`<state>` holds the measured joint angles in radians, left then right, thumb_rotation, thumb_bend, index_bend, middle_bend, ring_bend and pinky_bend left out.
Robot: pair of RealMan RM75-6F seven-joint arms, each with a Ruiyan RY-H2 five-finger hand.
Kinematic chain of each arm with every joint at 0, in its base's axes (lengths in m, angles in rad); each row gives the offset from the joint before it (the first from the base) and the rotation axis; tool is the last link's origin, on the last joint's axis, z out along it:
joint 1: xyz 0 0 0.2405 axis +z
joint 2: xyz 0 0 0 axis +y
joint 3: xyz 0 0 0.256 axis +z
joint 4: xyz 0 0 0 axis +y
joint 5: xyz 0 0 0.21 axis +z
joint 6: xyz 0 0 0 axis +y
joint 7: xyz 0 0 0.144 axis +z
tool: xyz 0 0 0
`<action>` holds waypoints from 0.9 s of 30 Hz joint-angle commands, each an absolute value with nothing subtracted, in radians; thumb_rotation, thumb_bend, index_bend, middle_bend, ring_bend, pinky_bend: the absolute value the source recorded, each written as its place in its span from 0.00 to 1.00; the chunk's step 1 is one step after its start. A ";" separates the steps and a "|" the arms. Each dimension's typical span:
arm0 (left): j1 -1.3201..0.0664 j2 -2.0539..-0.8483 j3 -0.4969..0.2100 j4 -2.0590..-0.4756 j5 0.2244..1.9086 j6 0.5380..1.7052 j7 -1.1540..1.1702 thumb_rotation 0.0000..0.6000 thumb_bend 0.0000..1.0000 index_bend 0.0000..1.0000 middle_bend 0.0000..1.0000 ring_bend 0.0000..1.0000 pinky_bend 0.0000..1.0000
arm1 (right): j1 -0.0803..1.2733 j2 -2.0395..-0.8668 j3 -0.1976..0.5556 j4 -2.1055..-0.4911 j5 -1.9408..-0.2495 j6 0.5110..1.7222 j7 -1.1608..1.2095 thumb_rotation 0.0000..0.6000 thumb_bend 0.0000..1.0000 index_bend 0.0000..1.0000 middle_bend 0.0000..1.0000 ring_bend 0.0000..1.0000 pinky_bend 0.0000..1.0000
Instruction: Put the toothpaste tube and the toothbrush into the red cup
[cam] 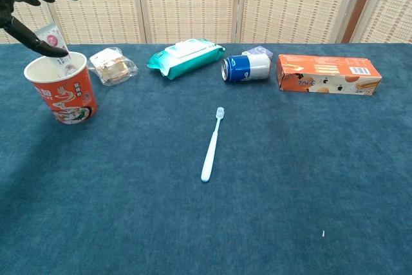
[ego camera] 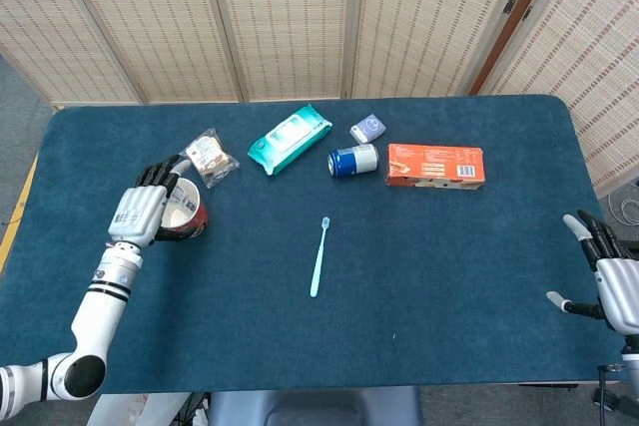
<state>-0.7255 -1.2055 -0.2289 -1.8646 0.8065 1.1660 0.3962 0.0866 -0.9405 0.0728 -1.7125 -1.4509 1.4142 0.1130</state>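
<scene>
The red cup [cam: 63, 93] stands upright at the table's left. A white toothpaste tube [cam: 55, 42] stands in it, leaning on the far rim. My left hand [cam: 29, 4] hovers over the cup, its thumb lying against the tube and the other fingers spread above. In the head view the left hand [ego camera: 148, 205] covers the left rim of the cup [ego camera: 190, 212] and hides part of the tube. The light-blue toothbrush [ego camera: 319, 256] lies flat mid-table, apart from both hands. My right hand [ego camera: 611, 281] hovers open at the table's right edge, holding nothing.
Along the back lie a wrapped snack [ego camera: 210, 157], a teal wipes pack [ego camera: 290, 139], a blue can on its side [ego camera: 352, 161], a small grey pouch [ego camera: 367, 128] and an orange box [ego camera: 435, 166].
</scene>
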 commanded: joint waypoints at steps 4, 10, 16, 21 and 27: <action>-0.742 -1.286 -0.178 -1.922 0.873 1.239 0.534 1.00 0.09 0.00 0.00 0.00 0.00 | 0.080 -0.934 0.074 -1.713 -1.455 1.428 0.127 1.00 0.00 0.05 0.04 0.00 0.25; -0.758 -1.376 -0.153 -1.914 0.896 1.253 0.608 1.00 0.03 0.00 0.00 0.00 0.00 | 0.071 -0.926 0.075 -1.713 -1.461 1.445 0.145 1.00 0.00 0.05 0.04 0.00 0.25; -0.781 -1.454 -0.153 -1.877 0.883 1.228 0.633 1.00 0.02 0.00 0.00 0.00 0.00 | 0.066 -0.920 0.077 -1.711 -1.460 1.453 0.159 1.00 0.00 0.05 0.04 0.00 0.25; -0.804 -1.518 -0.154 -1.832 0.869 1.206 0.662 1.00 0.00 0.00 0.00 0.00 0.00 | 0.062 -0.915 0.077 -1.710 -1.460 1.458 0.168 1.00 0.00 0.05 0.04 0.00 0.25; -0.826 -1.605 -0.155 -1.762 0.849 1.190 0.684 1.00 0.00 0.00 0.00 0.00 0.00 | 0.054 -0.907 0.077 -1.712 -1.459 1.465 0.184 1.00 0.00 0.05 0.04 0.00 0.25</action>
